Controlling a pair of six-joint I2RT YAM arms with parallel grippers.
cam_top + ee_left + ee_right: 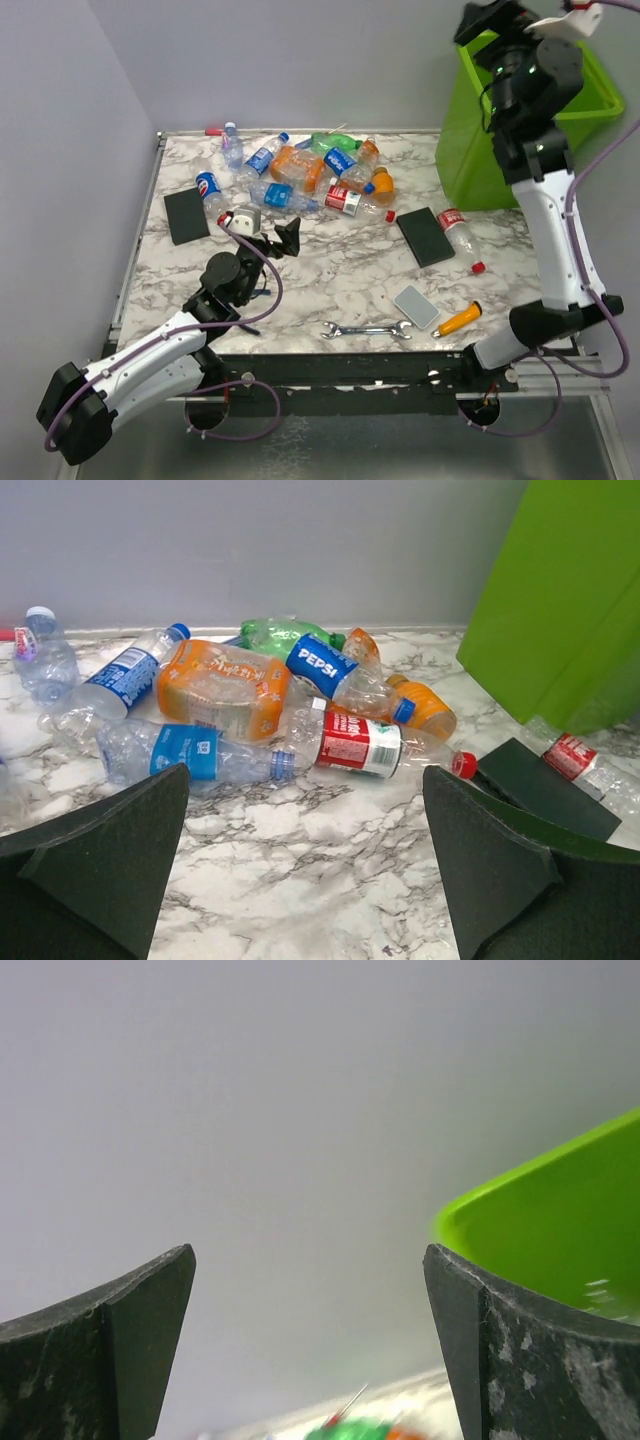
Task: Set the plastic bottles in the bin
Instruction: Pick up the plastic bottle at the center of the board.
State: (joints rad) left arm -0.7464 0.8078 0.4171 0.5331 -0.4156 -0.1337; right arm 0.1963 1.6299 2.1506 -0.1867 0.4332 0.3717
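Above the bin's [465, 160] left rim, the right claw [308, 1252] hangs with its jaws wide and nothing between them. Its wrist view shows a green corner of the bin against a blurred wall, while the overhead view alone shows how high that arm reaches. Left of the bin, the plastic bottles [310, 175] lie heaped on the marble bench [330, 280], and a lone bottle [462, 238] lies at the bin's foot, just beside a black slab [425, 236]. Further left of the bin, the left claw [307, 772] is well above the bench, jaws wide and empty, facing the heap. Its wrist view makes the Pepsi-labelled bottle [330, 670] readable.
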